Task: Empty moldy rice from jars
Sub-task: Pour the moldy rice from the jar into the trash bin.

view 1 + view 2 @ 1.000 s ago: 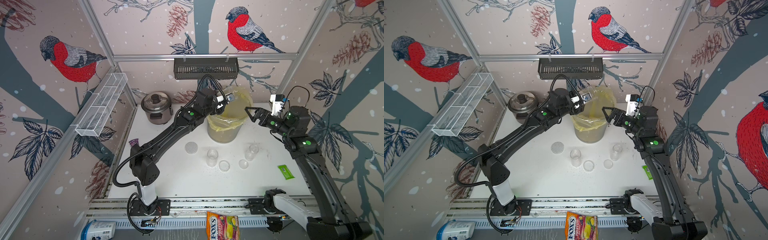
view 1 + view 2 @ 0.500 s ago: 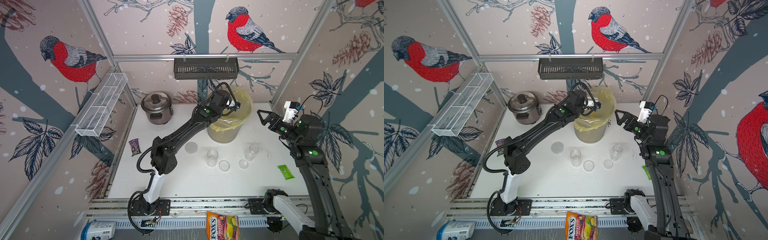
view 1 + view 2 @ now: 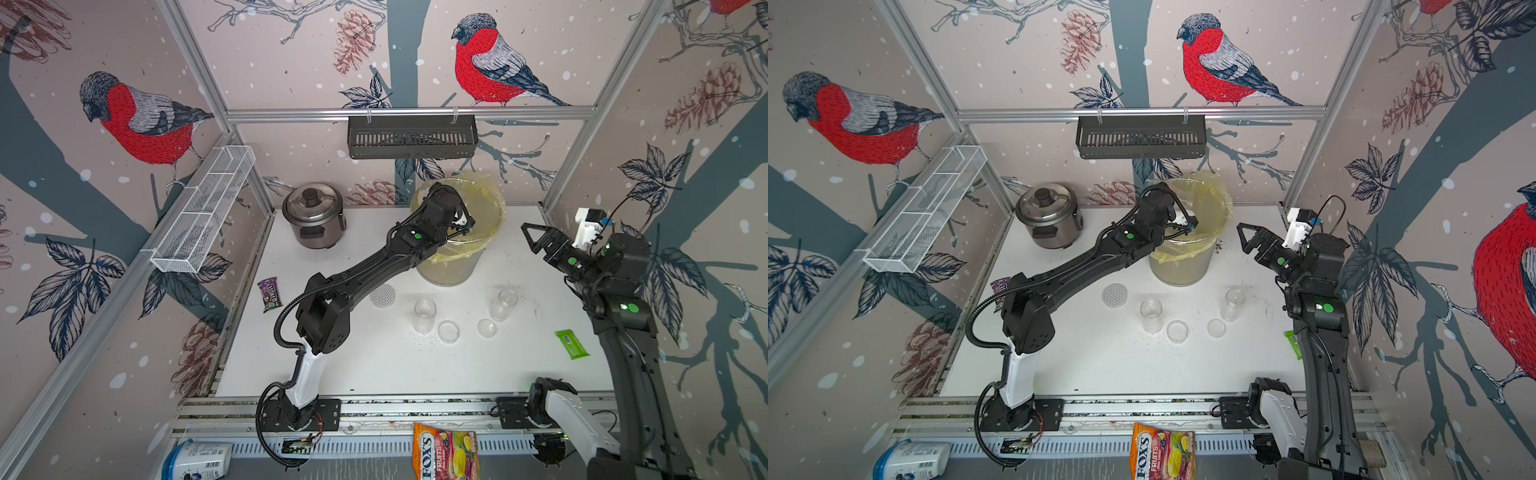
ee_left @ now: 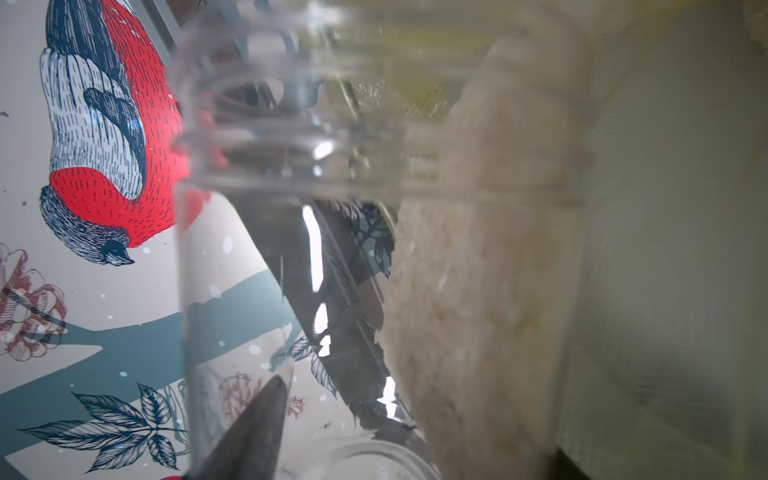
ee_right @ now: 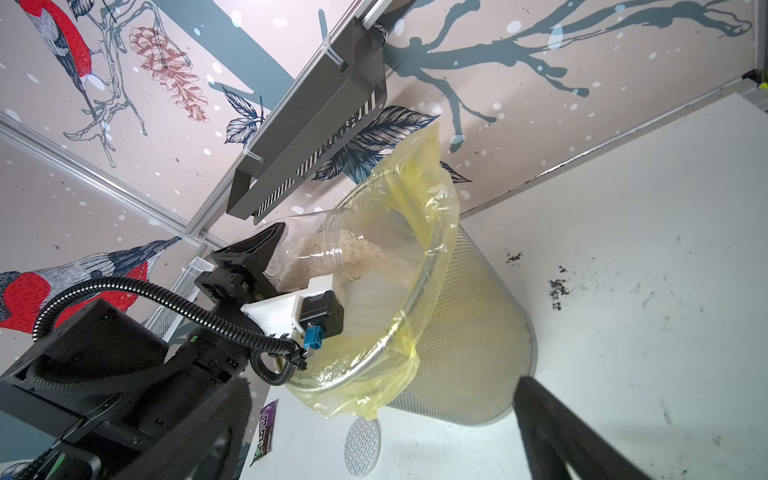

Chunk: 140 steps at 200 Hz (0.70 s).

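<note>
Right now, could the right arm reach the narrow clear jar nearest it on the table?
Probably yes: its fingers are open and empty, nothing stands between them and the narrow jar, and the left arm is away holding the wide jar over the bin.

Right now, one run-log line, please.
phase: pouring | left gripper: shut on wide jar, tipped over bin | moldy rice: at jar mouth | right gripper: open, empty, beside bin

The wide clear jar (image 5: 305, 224) lies tipped over the bin (image 3: 451, 270) — beige rice (image 4: 478, 291) heaped toward its mouth; two narrow jars (image 3: 424, 314) stand empty near the bin.
</note>
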Available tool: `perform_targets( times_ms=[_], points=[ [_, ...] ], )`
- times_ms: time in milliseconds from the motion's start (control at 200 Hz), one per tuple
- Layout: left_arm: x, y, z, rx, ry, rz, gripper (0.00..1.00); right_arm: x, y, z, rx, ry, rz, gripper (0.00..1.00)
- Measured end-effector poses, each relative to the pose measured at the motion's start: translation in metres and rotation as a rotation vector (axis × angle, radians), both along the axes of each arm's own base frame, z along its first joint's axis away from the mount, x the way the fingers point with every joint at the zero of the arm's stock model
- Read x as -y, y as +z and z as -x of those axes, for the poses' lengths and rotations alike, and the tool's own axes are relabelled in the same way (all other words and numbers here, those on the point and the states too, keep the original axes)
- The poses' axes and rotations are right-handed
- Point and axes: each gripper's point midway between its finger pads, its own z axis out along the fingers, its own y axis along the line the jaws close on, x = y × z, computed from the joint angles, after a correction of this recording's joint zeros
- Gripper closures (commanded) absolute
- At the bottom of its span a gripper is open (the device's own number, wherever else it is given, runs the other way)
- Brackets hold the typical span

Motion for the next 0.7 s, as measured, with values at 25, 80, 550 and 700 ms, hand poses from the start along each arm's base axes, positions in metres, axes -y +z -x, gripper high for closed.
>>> perform_targets(
  times_ms=[25, 80, 550, 700],
  points=[
    [0.001, 0.001, 0.000, 0.015, -0.005, -0.013, 0.74, 0.000, 0.000, 0.000, -0.002, 0.002, -0.002, 0.00],
    [0.002, 0.000, 0.000, 0.039, -0.018, -0.049, 0.74, -0.001, 0.001, 0.001, -0.001, 0.007, -0.011, 0.00],
    [0.030, 0.015, 0.009, 0.156, -0.120, -0.076, 0.74, -0.005, -0.006, 0.005, -0.011, 0.025, -0.033, 0.00],
    [0.032, 0.019, 0.009, 0.166, -0.125, -0.070, 0.74, -0.006, -0.006, 0.005, -0.010, 0.029, -0.034, 0.00]
  ],
)
